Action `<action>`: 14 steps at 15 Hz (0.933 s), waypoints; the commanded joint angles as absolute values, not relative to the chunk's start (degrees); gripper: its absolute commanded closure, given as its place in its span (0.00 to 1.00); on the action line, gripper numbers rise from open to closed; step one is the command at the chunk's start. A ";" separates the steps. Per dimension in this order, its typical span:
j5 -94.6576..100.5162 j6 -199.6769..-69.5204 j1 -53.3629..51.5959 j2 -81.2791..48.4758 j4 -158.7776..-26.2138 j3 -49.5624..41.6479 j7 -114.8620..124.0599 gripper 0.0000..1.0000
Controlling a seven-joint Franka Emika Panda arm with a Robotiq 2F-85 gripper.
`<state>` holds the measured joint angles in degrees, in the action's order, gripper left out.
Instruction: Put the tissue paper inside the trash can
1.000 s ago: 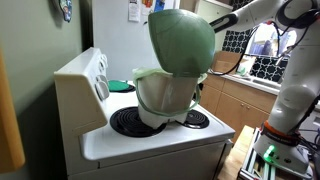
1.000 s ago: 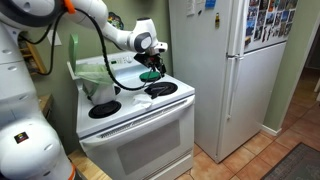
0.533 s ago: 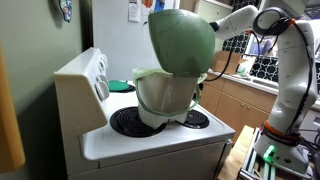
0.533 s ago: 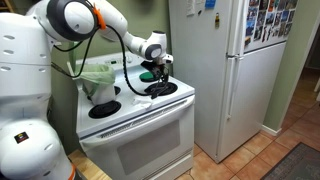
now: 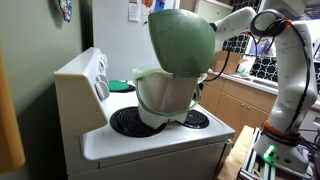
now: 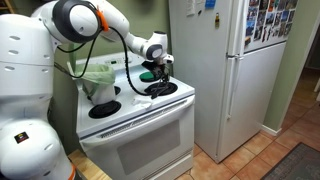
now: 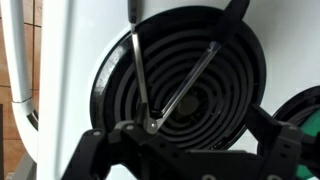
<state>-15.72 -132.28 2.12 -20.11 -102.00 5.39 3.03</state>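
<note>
Coils of a black burner [image 7: 190, 70] fill the wrist view directly beneath the tool [image 7: 183, 140], whose jaws stand wide apart with nothing between them. Its two dark fingers [image 7: 90, 155] frame the burner from either side. In an exterior view the tool [image 6: 157, 68] hangs pointing down just above the white stove [image 6: 140, 125], at the end of the arm [image 6: 110, 30] that arches over from the robot's body. Just beside the tool, at the edge of the wrist view, a flat green item [image 7: 300, 112] lies on the neighbouring burner. The trash can [image 6: 98, 82] stands well apart from the tool, on the side of the stove top away from the refrigerator [image 6: 225, 70], while the tool is over the refrigerator side. Seen up close in an exterior view, the trash can [image 5: 165, 95] sits on a burner with its dull-green domed lid [image 5: 182, 40] tipped up above the pale rim, hiding the tool behind it.
</note>
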 commanded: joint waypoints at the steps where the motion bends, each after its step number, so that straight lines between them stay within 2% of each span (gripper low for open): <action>1: -14.94 -131.63 1.15 -20.57 -101.63 4.29 2.98 0.00; 7: -7.96 -126.60 -0.91 -22.83 -99.86 2.84 3.97 0.00; 11: -2.64 -128.86 -2.25 -24.57 -99.21 1.61 5.11 0.00; 14: -5.64 -130.62 -1.59 -25.63 -98.57 2.65 4.47 0.00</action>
